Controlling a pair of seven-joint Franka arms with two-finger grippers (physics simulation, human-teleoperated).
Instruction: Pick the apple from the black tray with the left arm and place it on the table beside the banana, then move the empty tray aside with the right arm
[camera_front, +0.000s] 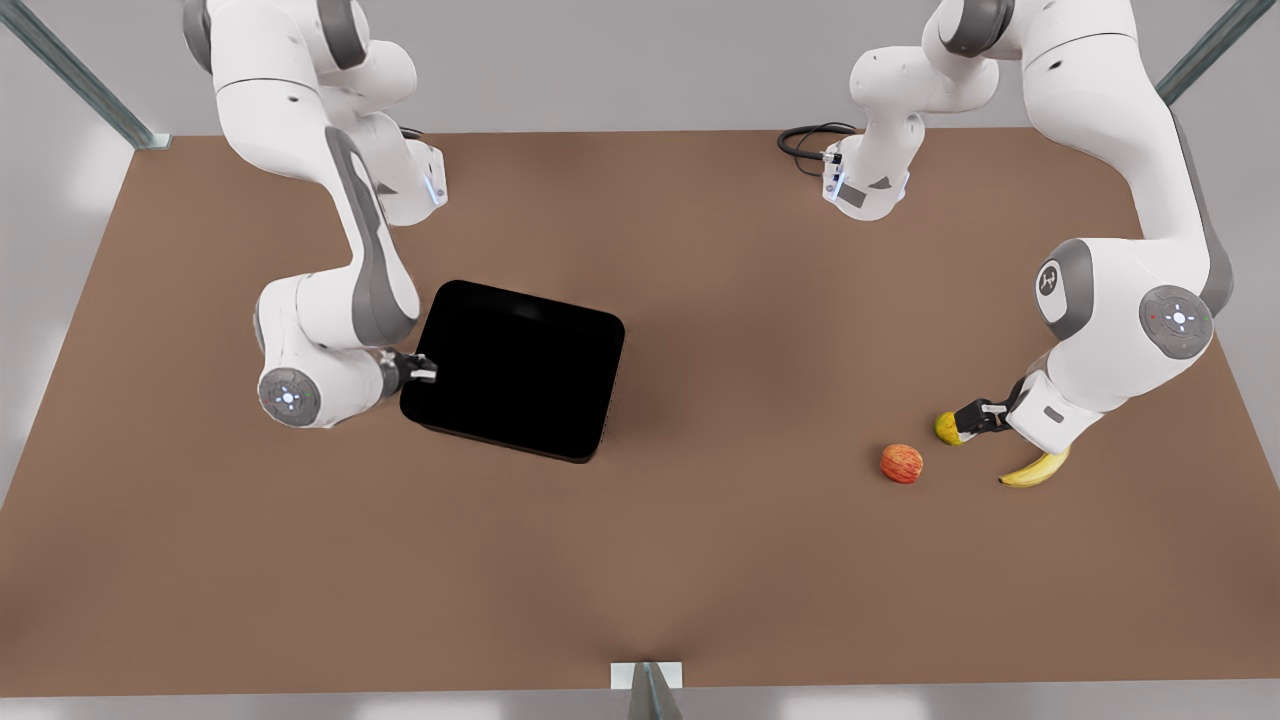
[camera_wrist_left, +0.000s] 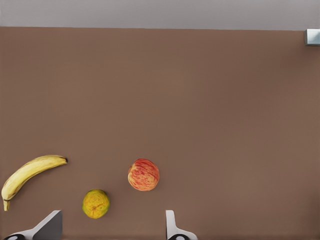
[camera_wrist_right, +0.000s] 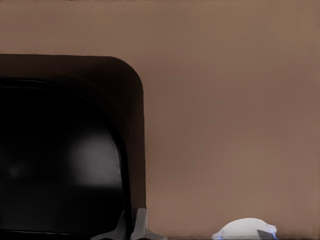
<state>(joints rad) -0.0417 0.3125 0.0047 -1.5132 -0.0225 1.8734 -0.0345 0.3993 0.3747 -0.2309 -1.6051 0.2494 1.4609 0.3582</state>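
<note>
Right gripper sits at the left-middle of the front view, fingers nearly together, pinched on the near wall of the black tray. Left gripper is at the lower right, fingers spread wide and holding nothing, well above the fruit.

Table: brown, matte. The tray lies left of centre and looks empty. Banana is at the lower right, partly under the left wrist. Apple rests on the table, just left of the banana and apart from it. Yellow-green fruit lies just above and between them, well below the left gripper's fingertips.

Risks, as I judge them:
- The thin pinch on one wall could slip, or the tray could pivot when dragged.
- A lift instead of a slide could tip the tray.
- The left gripper coming down could nudge the yellow-green fruit, which could roll into the apple.

Writing: none legible. There is a small emblem on a grey joint cap of the left arm, not readable as words.
</note>
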